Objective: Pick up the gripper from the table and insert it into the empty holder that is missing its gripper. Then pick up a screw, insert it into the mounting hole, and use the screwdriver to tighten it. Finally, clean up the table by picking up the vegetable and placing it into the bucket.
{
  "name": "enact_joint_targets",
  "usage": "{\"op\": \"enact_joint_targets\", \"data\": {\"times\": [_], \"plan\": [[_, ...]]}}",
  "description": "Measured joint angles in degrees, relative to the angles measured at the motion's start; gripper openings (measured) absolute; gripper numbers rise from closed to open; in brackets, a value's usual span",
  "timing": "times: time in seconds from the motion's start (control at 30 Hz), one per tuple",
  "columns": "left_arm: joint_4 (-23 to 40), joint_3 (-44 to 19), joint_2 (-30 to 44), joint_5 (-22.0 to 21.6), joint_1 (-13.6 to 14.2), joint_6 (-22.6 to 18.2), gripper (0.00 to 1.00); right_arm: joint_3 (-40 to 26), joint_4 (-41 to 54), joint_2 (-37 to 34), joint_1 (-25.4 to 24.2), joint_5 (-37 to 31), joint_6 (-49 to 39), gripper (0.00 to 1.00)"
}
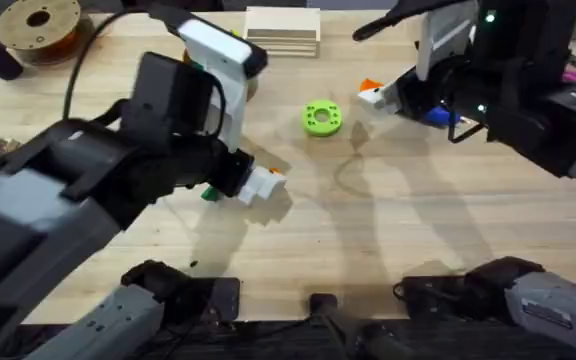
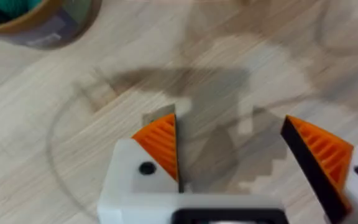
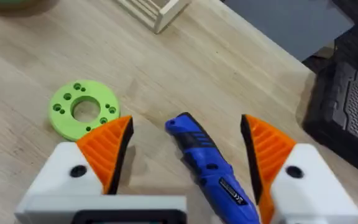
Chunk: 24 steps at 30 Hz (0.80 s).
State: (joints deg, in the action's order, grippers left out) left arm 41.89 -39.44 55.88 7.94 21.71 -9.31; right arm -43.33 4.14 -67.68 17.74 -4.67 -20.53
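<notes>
The blue screwdriver (image 3: 207, 162) lies on the table between the open fingers of my right gripper (image 3: 185, 155), which touch nothing. From overhead, the right gripper (image 1: 373, 96) is at the back right with the screwdriver (image 1: 438, 116) beside it. My left gripper (image 2: 238, 155) hangs open over bare wood with nothing between its fingers; overhead it is at mid-table (image 1: 265, 185). The bucket (image 2: 30, 22), brown-rimmed, stands a little beyond it. A small dark green bit (image 1: 208, 193) peeks out beside the left wrist; I cannot tell whether it is the vegetable. The loose gripper, holder and screws are out of view.
A bright green ring-shaped disc (image 1: 321, 117) lies left of the right gripper, also seen close by it (image 3: 82, 110). Stacked wooden slats (image 1: 283, 30) and a filament spool (image 1: 38, 25) sit along the back edge. A black crate (image 3: 347, 106) stands at the right.
</notes>
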Motion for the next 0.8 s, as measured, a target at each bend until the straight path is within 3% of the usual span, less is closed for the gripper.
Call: {"op": "enact_joint_targets", "data": {"times": [0.2,0.53,0.8], "plan": [[1.8,0.0,5.8,-7.0,-0.9,-0.8,0.987,0.0,0.6,0.0,0.0,0.0,0.0,0.99],[2.5,0.0,14.5,-9.2,-4.2,-1.0,0.989,0.0,0.8,0.0,0.0,0.0,0.0,0.99],[2.9,-0.1,14.7,-9.4,-4.2,-1.1,0.829,0.0,0.8,0.0,0.0,0.0,0.0,0.99]]}}
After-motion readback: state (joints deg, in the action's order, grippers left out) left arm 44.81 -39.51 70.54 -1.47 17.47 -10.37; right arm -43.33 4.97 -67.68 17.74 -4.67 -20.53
